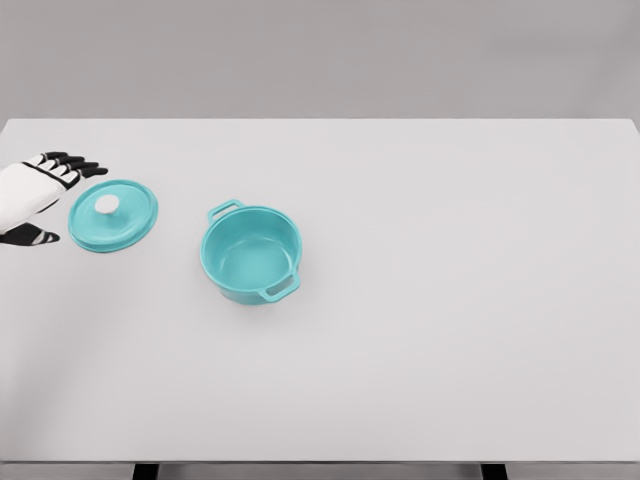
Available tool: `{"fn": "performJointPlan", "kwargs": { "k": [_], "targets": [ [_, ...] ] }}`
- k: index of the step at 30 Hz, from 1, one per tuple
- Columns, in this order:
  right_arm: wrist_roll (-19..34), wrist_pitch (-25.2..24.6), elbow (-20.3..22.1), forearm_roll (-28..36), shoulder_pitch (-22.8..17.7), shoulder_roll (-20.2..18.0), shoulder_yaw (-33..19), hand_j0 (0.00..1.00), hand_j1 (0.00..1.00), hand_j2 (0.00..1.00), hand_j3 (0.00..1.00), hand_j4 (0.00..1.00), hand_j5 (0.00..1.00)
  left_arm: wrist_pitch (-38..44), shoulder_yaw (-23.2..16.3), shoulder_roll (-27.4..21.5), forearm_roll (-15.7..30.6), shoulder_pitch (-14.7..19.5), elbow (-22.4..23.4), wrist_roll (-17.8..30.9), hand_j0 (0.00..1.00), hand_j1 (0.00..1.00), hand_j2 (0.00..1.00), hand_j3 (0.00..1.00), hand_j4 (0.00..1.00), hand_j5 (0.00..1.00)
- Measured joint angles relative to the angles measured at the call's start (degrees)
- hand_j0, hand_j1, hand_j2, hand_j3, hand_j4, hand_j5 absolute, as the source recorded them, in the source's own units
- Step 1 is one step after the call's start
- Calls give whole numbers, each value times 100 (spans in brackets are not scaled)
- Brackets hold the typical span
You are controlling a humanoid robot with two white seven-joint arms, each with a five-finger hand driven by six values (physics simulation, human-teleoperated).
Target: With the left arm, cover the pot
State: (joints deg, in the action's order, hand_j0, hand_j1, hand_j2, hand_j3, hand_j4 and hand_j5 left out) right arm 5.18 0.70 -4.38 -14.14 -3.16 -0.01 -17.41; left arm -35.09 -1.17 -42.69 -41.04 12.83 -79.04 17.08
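1. Here, the left hand (38, 195) comes in at the picture's left edge, white with black fingertips, its fingers spread and relaxed, holding nothing.
2. Its fingertips (82, 166) point right, toward the lid, and end just beside the lid's upper left rim; whether they touch it cannot be told.
3. The thumb (35, 238) sticks out lower down, near the left edge, apart from the lid.
4. The lid (113, 215) is teal and round, lying flat on the table with its white knob (107, 205) facing up.
5. The pot (251, 254) stands upright to the right of the lid, clearly apart from it, left of the table's middle.
6. The pot is teal, uncovered, and shows a bare inside; one handle points to the upper left, the other to the lower right.
7. The table (450, 300) is white and fills most of the view, with a grey wall behind it.
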Motion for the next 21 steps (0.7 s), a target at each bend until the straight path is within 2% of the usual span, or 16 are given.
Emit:
{"fn": "performJointPlan", "kwargs": {
  "k": [5, 8, 11, 13, 14, 15, 16, 17, 19, 20, 21],
  "targets": [
    [0, 0, 0, 0, 0, 0, 0, 100, 100, 100, 100, 100, 100, 0, -14, 5, 0, 26, 2, 0, 100, 100, 100, 100, 100, 100],
    [0, 0, 1, 1, 0, 0, 0, 100, 100, 100, 100, 100, 100, 1, -21, 9, 59, 228, 55, 3, 100, 100, 100, 100, 100, 100],
    [0, 0, 0, 2, 0, 0, 0, 100, 100, 100, 100, 100, 100, 6, -186, 10, 187, 738, 264, 282, 100, 100, 100, 100, 100, 100],
    [0, 0, 1, 1, 0, 0, 0, 100, 100, 100, 100, 100, 100, 9, -508, 9, 288, 1371, 573, 677, 100, 100, 100, 100, 100, 100],
    [0, 0, 1, 1, 0, 0, 0, 100, 100, 100, 100, 100, 100, 6, -727, 7, 351, 1485, 737, 811, 100, 100, 100, 100, 100, 100],
    [0, 0, 1, 1, 0, 0, 0, 100, 100, 100, 100, 100, 100, -16, -970, 8, 353, 1862, 917, 911, 100, 100, 100, 100, 100, 100],
    [0, 0, 1, 1, 0, 0, 0, 100, 100, 100, 100, 100, 100, 5, -1204, 4, 450, 2030, 1099, 971, 98, 98, 98, 98, 98, 98],
    [0, 0, 0, 0, 0, 0, 0, 100, 100, 100, 100, 100, 100, 3, -1418, 3, 504, 2074, 1246, 1020, 91, 91, 91, 91, 91, 91],
    [0, 0, 0, 0, 0, 0, 0, 100, 100, 100, 100, 100, 100, -2, -1778, -14, 628, 2179, 1433, 1080, 87, 87, 87, 87, 87, 87],
    [0, 0, 0, 0, 0, 0, 0, 100, 100, 100, 100, 100, 100, -3, -1906, -21, 672, 2206, 1498, 1097, 79, 79, 79, 79, 79, 79],
    [0, 0, 0, 0, 0, 0, 0, 100, 100, 100, 100, 100, 100, -4, -2011, -27, 705, 2224, 1555, 1108, 76, 76, 76, 76, 76, 76]
  ]
}}
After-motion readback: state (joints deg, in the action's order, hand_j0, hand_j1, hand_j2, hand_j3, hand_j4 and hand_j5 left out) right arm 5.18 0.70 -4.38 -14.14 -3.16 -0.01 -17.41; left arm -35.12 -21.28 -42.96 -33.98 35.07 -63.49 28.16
